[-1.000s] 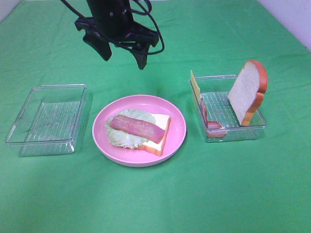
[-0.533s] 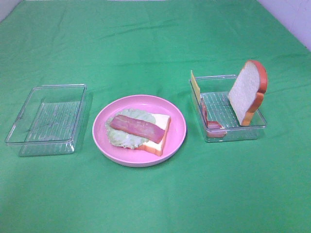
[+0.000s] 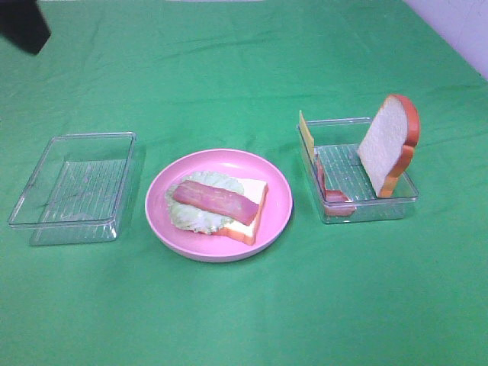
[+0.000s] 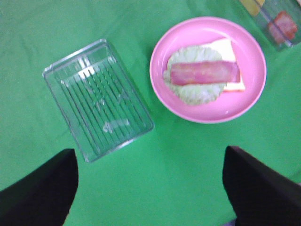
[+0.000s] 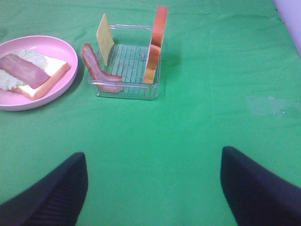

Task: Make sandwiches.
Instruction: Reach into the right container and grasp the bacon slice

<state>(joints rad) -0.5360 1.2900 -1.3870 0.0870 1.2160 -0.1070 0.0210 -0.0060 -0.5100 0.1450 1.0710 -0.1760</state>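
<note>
On the pink plate lies a bread slice topped with a lettuce leaf and a bacon strip. The left wrist view shows the same stack: the plate, lettuce and bacon. My left gripper hangs open and empty high above the cloth in front of it. In the right tray a second bread slice stands on edge, with a cheese square and a bacon strip. The right gripper is open and empty, well short of that tray.
An empty clear tray sits left of the plate, also seen as the ribbed tray. A dark part of the left arm shows at the far left corner. Green cloth covers the table.
The left arm, over the far middle of the table a second ago, has left that spot; only a dark part shows at the far left corner. Food and trays have not moved.
</note>
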